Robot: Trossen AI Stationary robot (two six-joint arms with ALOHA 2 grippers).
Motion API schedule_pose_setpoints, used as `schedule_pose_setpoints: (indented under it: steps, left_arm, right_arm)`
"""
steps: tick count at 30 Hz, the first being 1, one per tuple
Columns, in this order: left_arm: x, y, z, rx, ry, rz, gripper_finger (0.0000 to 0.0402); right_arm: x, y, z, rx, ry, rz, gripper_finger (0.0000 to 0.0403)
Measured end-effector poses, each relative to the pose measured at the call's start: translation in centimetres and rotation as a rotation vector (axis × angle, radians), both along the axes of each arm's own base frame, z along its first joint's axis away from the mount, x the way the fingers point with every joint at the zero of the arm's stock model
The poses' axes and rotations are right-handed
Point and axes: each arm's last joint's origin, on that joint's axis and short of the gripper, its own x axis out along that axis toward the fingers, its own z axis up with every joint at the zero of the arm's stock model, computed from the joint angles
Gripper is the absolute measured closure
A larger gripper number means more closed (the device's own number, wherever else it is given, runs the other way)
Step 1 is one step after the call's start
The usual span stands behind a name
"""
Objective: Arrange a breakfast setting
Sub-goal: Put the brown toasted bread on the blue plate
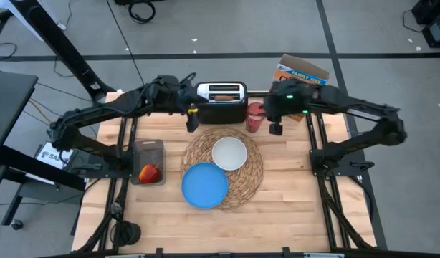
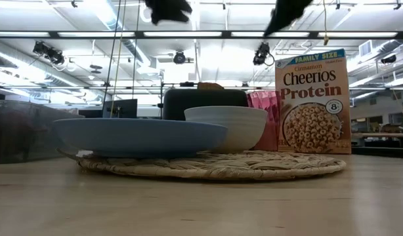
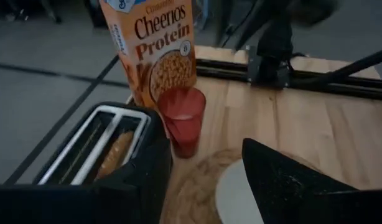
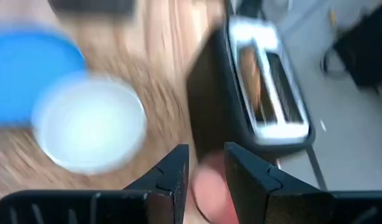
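The round woven straw placemat (image 1: 223,166) lies near the middle of the wooden tabletop (image 1: 292,208). On it sit the white bowl (image 1: 229,153), toward the toaster side, and the small blue plate (image 1: 204,185), which overhangs the mat's front-left edge; bowl and plate appear to touch or nearly touch. Behind the mat stands the black-and-silver toaster (image 1: 221,100), with the toast slice (image 1: 221,96) down in one of its slots (the browned top edge shows in both wrist views). Just beside the toaster's right end stands the translucent red cup (image 1: 255,117), upright. Farther back and to the right stands the Cheerios box (image 1: 299,74), at the rear edge of the tabletop. The red apple (image 1: 149,172) rests in the grey tray (image 1: 147,149), left of the placemat and well apart from the bowl.

The right hand (image 1: 275,129) hangs above the tabletop just beside the red cup; its fingers (image 4: 172,177) stand apart with a gap between them, holding nothing. The left hand (image 1: 192,120) hangs by the toaster's left front corner; it is partly open.
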Motion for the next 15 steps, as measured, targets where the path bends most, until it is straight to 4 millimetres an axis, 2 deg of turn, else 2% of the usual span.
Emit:
schedule_pose_setpoints:
  steps: [2, 5, 7, 11, 15]
  left_arm:
    - [0.6, 1.9, -1.5, -0.006, -0.044, 0.006, 0.0208]
    - [1.3, 5.0, -4.7, -0.052, -0.011, 0.079, 0.0214]
    - [2.0, 7.0, -6.4, -0.065, 0.008, 0.115, 0.0217]
    - [3.8, 10.0, -9.9, -0.095, 0.053, 0.08, 0.0221]
    - [4.2, 11.8, -10.7, -0.083, 0.044, 0.031, 0.0221]
  right_arm:
    - [-1.1, 0.8, 1.4, 0.023, -0.111, 0.019, 0.0293]
    - [-2.4, 1.8, 3.1, 0.049, -0.244, 0.023, 0.0293]
    - [-2.8, 2.1, 3.7, 0.061, -0.298, 0.008, 0.0293]
    - [-2.7, 2.2, 3.9, 0.061, -0.335, -0.029, 0.0293]
    - [-1.8, 2.0, 3.5, 0.085, -0.335, -0.1, 0.0293]
